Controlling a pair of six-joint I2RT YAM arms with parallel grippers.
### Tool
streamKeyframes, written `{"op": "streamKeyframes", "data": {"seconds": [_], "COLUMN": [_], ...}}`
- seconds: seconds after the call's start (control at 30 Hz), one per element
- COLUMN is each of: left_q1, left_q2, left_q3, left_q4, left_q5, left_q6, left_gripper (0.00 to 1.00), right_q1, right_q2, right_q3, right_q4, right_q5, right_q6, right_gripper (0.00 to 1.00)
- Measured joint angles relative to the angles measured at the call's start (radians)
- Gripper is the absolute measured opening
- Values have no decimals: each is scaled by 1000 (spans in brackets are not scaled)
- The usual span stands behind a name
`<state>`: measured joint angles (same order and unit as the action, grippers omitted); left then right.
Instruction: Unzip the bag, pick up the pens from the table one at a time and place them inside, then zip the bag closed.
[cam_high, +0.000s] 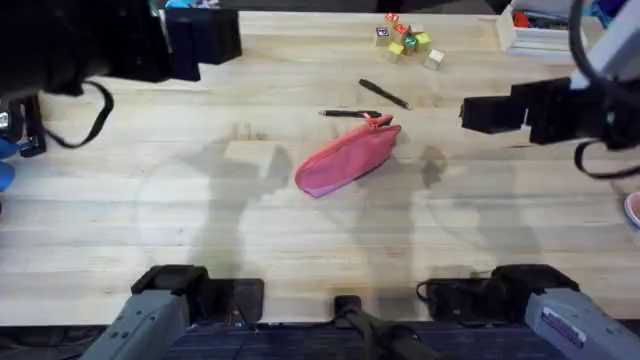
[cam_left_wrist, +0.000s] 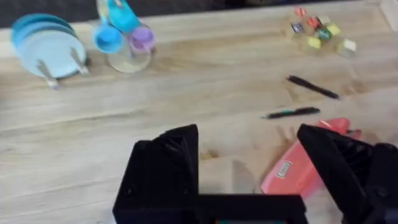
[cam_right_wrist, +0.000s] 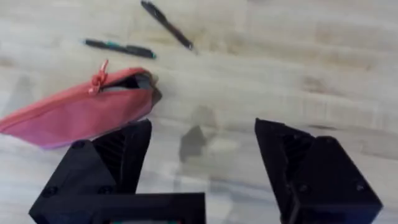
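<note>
Overhead: the bag (cam_high: 347, 158) lies mid-table (cam_high: 150, 215), both pens (cam_high: 384, 94) just beyond it, untouched; the bag's far end looks slightly unzipped, so widen the mouth before loading

Left wrist: the left gripper (cam_left_wrist: 249, 177) is spread wide and empty, the bag beside it; it could pin the fabric

Right wrist: the right gripper (cam_right_wrist: 205, 168) gapes empty near the pull (cam_right_wrist: 98, 77); pinch that squarely

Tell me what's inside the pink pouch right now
The pouch is partly unzipped at one end, showing a small dark gap; nothing is visible in it, and fabric hides the rest. Both pens, the black pen and the coloured-tip pen, lie on the table.
</note>
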<state>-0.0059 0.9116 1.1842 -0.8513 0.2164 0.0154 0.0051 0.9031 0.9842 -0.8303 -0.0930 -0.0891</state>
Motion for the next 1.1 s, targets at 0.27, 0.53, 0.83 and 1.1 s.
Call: {"op": "streamKeyframes", "data": {"seconds": [0.27,0.53,0.83,1.1], "left_q1": [0,0,-53,-59], "left_q2": [124,170,170,204], "left_q3": [40,40,42,42], "left_q4": [-122,-167,-409,-412], "left_q5": [108,190,388,420], "left_q6": [23,154,620,794], "left_gripper": [995,995,993,994], "right_q1": [0,0,0,0], "right_q2": [149,151,151,151], "right_q3": [95,96,96,96], "right_q4": [-84,-87,-86,-75], "right_q5": [-2,-1,-1,-1], "right_q6": [-1,-6,-57,-69], "right_gripper": [996,996,996,996]}}
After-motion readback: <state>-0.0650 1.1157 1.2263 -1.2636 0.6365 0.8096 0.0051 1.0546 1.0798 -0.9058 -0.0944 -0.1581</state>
